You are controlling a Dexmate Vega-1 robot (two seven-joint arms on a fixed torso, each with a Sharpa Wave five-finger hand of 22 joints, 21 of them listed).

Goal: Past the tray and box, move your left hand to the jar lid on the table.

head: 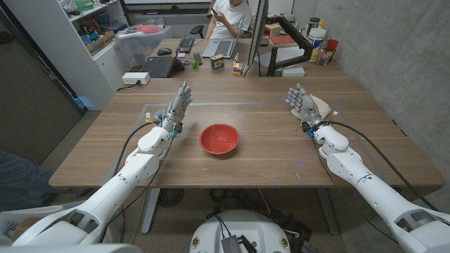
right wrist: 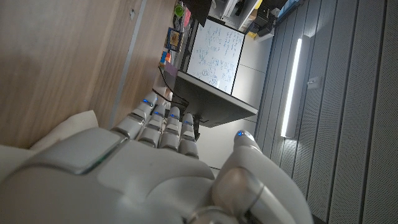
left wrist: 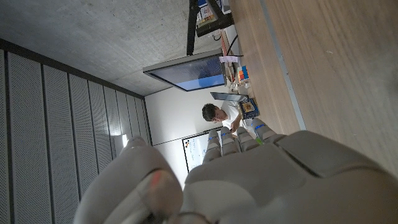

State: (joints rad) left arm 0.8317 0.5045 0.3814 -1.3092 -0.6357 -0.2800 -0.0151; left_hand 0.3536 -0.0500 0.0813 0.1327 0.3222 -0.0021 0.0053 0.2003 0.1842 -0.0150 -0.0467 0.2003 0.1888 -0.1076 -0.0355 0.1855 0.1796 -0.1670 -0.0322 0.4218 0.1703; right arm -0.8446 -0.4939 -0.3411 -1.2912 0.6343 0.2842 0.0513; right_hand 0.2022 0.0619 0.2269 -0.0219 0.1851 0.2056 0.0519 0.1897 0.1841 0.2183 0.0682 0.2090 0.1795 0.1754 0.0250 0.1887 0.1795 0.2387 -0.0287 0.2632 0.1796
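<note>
A red bowl (head: 219, 138) sits empty at the middle of the wooden table (head: 267, 165). My left hand (head: 177, 104) stands to the bowl's left, a little farther back, with fingers straight and apart and nothing in them. My right hand (head: 302, 104) stands the same way at the right, over a pale beige pad (head: 323, 107). In the left wrist view the back of my left hand (left wrist: 249, 180) reaches along the table (left wrist: 329, 68). The right wrist view shows my right hand (right wrist: 143, 168) with its fingers (right wrist: 163, 127) straight and the pad (right wrist: 65, 129) beside it.
A small coloured item (head: 148, 112) lies by my left wrist. At the table's far edge are a white box (head: 135, 78), a keyboard (head: 160, 67), a laptop (head: 223, 48) and a colour cube (head: 238, 68). A person (head: 228, 15) sits behind. A black monitor arm (head: 295, 39) stands back right.
</note>
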